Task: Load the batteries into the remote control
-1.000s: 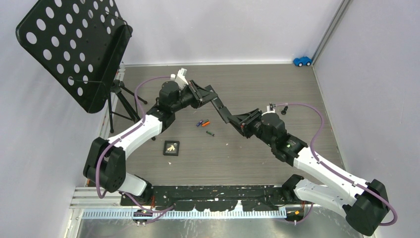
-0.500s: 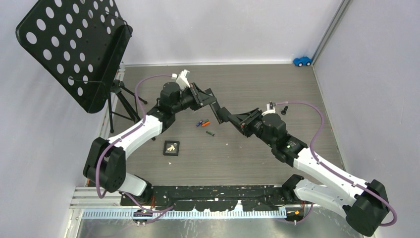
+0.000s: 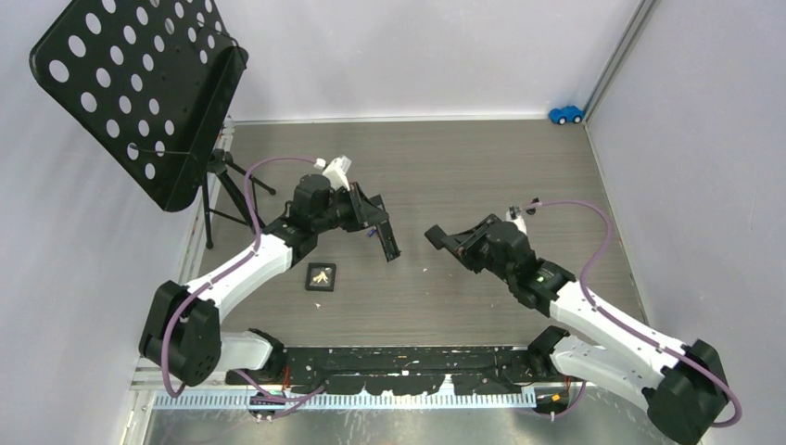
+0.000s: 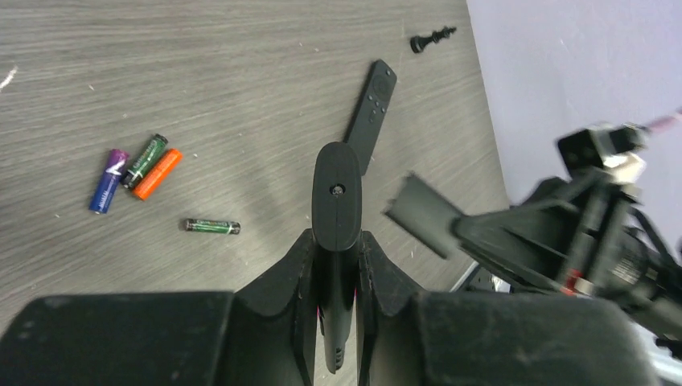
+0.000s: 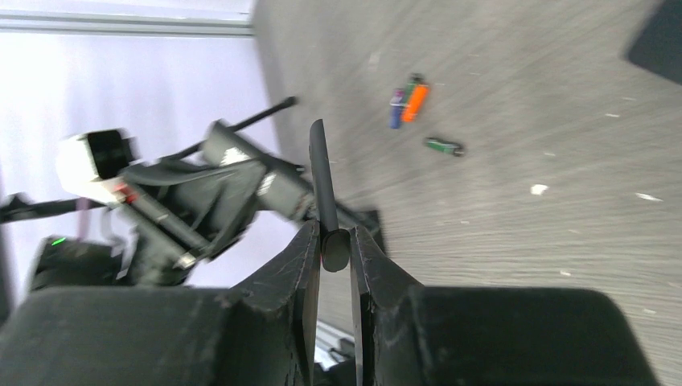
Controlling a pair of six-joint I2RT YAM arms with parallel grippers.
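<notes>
Left wrist view: a black remote control (image 4: 336,189) is seen clamped lengthwise in the left gripper (image 4: 336,241), the jaws drawn in tight against its two long sides. It is held clear above the wood-grain table (image 4: 241,64). The batteries (image 4: 141,170) are noted lying loose on the table to the left. A blue battery (image 4: 107,181), a dark green battery (image 4: 145,161) and an orange battery (image 4: 157,174) lie bunched side by side. A second green battery (image 4: 213,227) lies alone, nearer the gripper. A second remote (image 4: 371,112) lies flat farther off, with a black chess piece (image 4: 430,39) beyond it.

Right wrist view: the right gripper (image 5: 332,237) is seen nearly closed on a thin black cover plate (image 5: 322,169). The plate is gripped by its lower end, shown edge-on, and sticks out past the fingertips. The batteries are recorded on the table beyond it.

Top view: the two gripper tips are set apart over mid-table. A black square with a yellow mark (image 3: 321,276) lies beside the left arm. A blue toy car (image 3: 565,114) sits in the far right corner.
</notes>
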